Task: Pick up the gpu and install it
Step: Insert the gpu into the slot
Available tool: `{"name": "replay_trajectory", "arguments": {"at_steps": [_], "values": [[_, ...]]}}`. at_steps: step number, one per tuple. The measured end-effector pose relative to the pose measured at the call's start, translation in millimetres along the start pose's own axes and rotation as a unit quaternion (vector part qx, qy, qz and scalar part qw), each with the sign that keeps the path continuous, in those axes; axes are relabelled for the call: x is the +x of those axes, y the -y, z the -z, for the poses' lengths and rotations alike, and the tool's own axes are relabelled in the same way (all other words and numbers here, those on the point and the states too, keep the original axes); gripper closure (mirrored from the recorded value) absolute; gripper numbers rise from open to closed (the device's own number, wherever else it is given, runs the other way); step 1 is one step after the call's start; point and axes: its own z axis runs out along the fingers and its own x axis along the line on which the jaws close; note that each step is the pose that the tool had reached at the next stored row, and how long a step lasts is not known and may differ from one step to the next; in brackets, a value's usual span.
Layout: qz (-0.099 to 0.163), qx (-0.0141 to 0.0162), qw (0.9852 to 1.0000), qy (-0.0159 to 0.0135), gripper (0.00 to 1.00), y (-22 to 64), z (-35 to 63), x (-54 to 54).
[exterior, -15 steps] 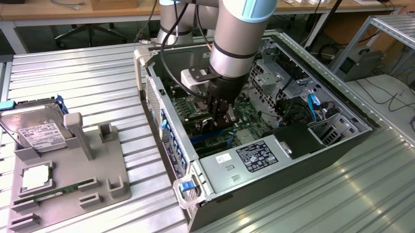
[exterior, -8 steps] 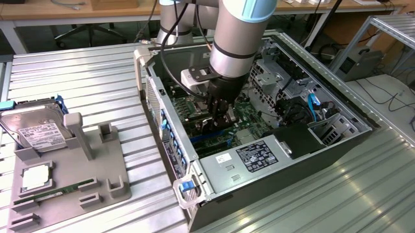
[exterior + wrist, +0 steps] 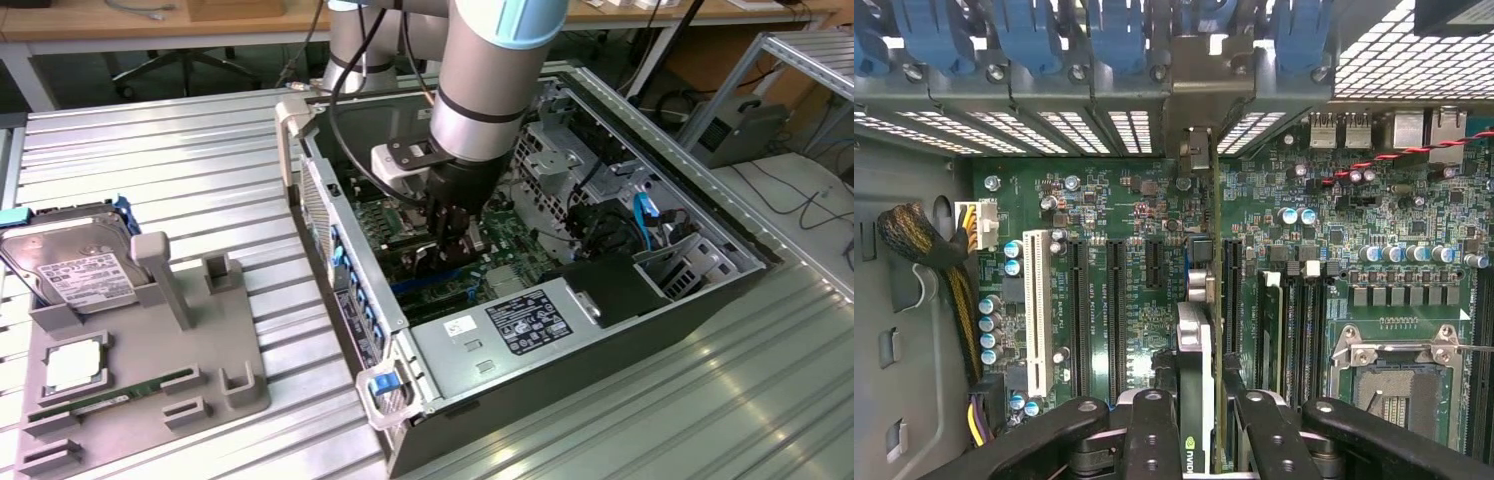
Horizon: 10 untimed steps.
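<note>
My gripper (image 3: 451, 245) is down inside the open computer case (image 3: 694, 300), shut on the gpu (image 3: 449, 272). In the wrist view the gpu (image 3: 1199, 330) is a thin silver and green card seen edge-on between my two black fingers (image 3: 1152, 435). Its silver bracket end (image 3: 1197, 150) points at the case's rear slot openings. The card stands on edge over the green motherboard (image 3: 1134, 220), in line with a black expansion slot (image 3: 1232, 300). I cannot tell whether its lower edge sits in the slot.
Beside the card lie further black slots (image 3: 1116, 310) and a white slot (image 3: 1036, 310); a processor socket (image 3: 1399, 370) and a cable bundle (image 3: 924, 250) flank them. Outside the case, a grey fixture (image 3: 200, 350) holds a hard drive (image 3: 80, 270) and a memory stick (image 3: 114, 395).
</note>
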Motion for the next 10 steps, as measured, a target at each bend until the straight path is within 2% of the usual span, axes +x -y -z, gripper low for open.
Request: {"name": "replay_trajectory", "arguments": {"at_steps": [4,5,7,10], "values": [[0.000,0.0000,1.0000,0.0000,0.73,0.0,0.0,0.0],[-0.002,0.0001,1.0000,0.0014,0.73,0.0,2.4,1.0],[-0.015,0.0003,0.9999,0.0010,0.73,0.0,1.5,4.7],[-0.015,0.0004,0.9999,0.0011,0.73,0.0,1.4,4.7]]}}
